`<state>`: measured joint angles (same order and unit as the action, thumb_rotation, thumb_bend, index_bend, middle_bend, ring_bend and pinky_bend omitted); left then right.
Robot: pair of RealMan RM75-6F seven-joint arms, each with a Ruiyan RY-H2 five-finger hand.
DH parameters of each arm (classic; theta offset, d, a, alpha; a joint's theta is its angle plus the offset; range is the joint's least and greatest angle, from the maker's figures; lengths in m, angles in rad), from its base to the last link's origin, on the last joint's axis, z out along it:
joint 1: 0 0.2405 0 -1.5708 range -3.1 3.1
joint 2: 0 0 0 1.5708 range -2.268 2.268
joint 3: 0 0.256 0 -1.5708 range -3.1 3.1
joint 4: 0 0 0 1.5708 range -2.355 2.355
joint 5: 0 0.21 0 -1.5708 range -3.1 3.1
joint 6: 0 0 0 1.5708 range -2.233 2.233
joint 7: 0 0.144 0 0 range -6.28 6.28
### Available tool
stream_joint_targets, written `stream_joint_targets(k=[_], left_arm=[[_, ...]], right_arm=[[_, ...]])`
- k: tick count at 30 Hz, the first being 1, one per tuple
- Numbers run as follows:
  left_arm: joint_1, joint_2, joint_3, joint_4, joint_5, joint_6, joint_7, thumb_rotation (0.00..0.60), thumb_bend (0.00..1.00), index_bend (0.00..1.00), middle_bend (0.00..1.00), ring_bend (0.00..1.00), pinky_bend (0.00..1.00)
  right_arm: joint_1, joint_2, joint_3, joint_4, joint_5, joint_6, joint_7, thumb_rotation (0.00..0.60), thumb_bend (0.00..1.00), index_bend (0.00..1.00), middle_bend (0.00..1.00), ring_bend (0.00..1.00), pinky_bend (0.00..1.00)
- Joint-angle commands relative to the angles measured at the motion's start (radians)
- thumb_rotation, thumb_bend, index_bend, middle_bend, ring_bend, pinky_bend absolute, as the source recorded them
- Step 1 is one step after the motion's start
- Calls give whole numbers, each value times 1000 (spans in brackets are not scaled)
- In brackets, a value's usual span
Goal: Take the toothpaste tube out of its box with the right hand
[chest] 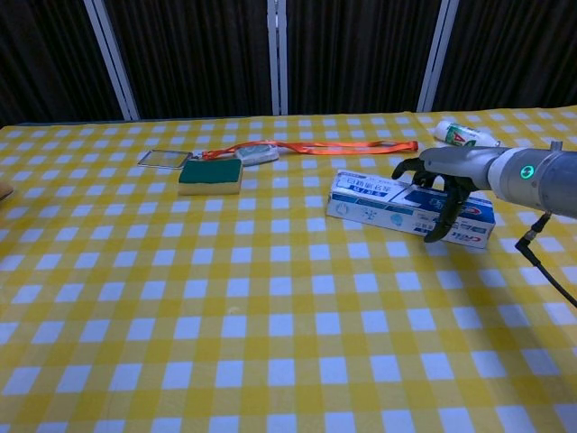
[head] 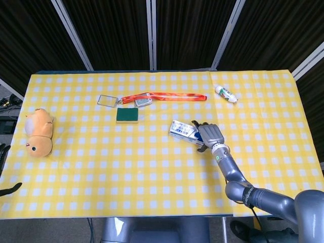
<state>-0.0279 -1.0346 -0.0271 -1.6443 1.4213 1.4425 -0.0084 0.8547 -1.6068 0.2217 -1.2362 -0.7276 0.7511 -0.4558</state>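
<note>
The white and blue toothpaste box (head: 182, 129) (chest: 379, 200) lies flat on the yellow checked tablecloth, right of centre, with its flaps closed. My right hand (head: 210, 134) (chest: 437, 185) is over the box's right half. Its fingers (chest: 406, 168) arch across the top, and the thumb (chest: 435, 231) comes down in front of the box's near side. The box still rests on the table and no tube shows. My left hand (head: 3, 151) is only a sliver at the far left edge of the head view, fingers apart and holding nothing.
A green sponge (head: 127, 115) (chest: 210, 176) lies left of the box. Behind it are an orange lanyard (head: 167, 95) and a card holder (head: 107, 100). A small white bottle (head: 226, 93) (chest: 464, 135) lies at the back right. A hamster plush (head: 39, 132) sits far left.
</note>
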Motion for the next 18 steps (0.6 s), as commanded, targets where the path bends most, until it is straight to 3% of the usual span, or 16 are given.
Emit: stream_joint_targets(k=[1,4,7,13,18], left_arm=[[0,0,1,-1,1,0,0,600,0,0,0,0,0],[1,-1,2,-2,1,1,1,600,0,0,0,0,0],[1,-1,2,-3,1,1,1,600,0,0,0,0,0],[0,0,4,-8,5,2,1,600,0,0,0,0,0],[1,6,7,-15,19,10,-9,600,0,0,0,0,0]], right_arm=[[8,-15,-7,20,11,13,-13,600,121,394,498,438,549],[3,-33,-4,33,-20,53,0,600,286,507,567,509,613],[-7,-27,-12,22,-73,81,20,600,380,527,584,519,617],[-46,58,-35,-79,-226,144,80,600,463,531,586,519,618],[-83,205,-78,-225,-422,247,69,600,467,531,586,520,617]])
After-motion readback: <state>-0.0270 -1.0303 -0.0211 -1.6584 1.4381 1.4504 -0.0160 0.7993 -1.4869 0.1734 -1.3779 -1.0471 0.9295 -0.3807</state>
